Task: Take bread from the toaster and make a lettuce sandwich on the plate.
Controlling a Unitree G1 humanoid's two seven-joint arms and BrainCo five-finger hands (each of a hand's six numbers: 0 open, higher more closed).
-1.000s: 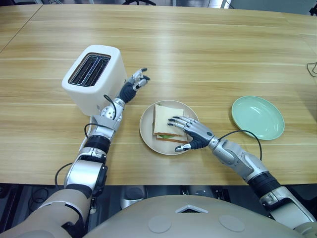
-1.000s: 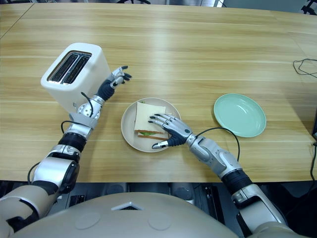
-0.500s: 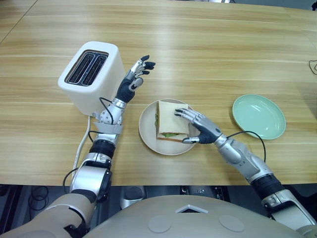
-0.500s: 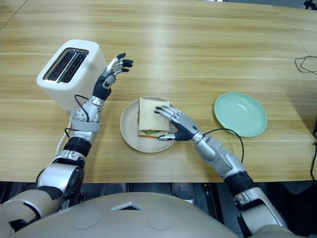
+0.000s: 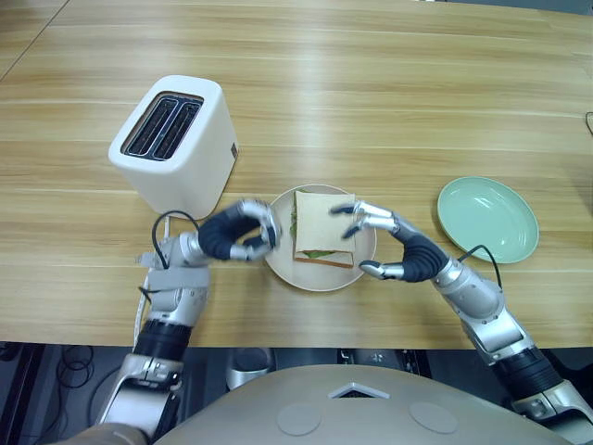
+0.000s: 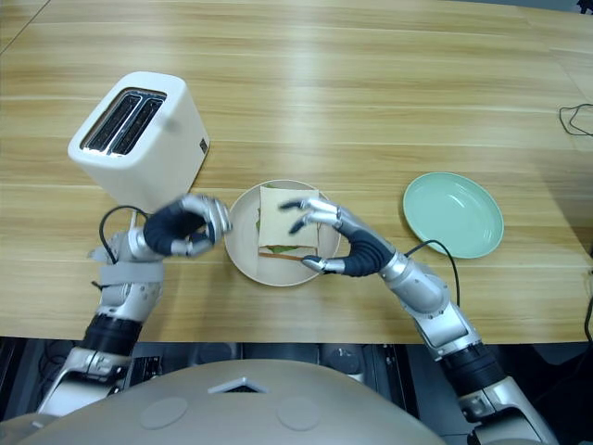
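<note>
- Both hands have moved: the left hand [image 5: 243, 234] has swung back from beside the tall white two-slot toaster [image 5: 181, 148] towards the table's near edge, and the right hand [image 5: 394, 248] has lifted off the sandwich.
- White-bread sandwich [image 5: 320, 225], green lettuce showing at its near edge, lies on the round beige plate [image 5: 320, 280] near the middle of the near edge of the pale wooden table [image 5: 371, 93].
- Left hand sits just beside the plate's left rim, clenched on nothing.
- Right hand arches over the plate's right rim, fingers spread, released.
- Round pale-green plate [image 5: 488, 220] lies well apart towards the right edge; bare wood stretches to the far edge.
- Right eye view takes in a thin black cable [image 6: 573, 120] at the right edge.
</note>
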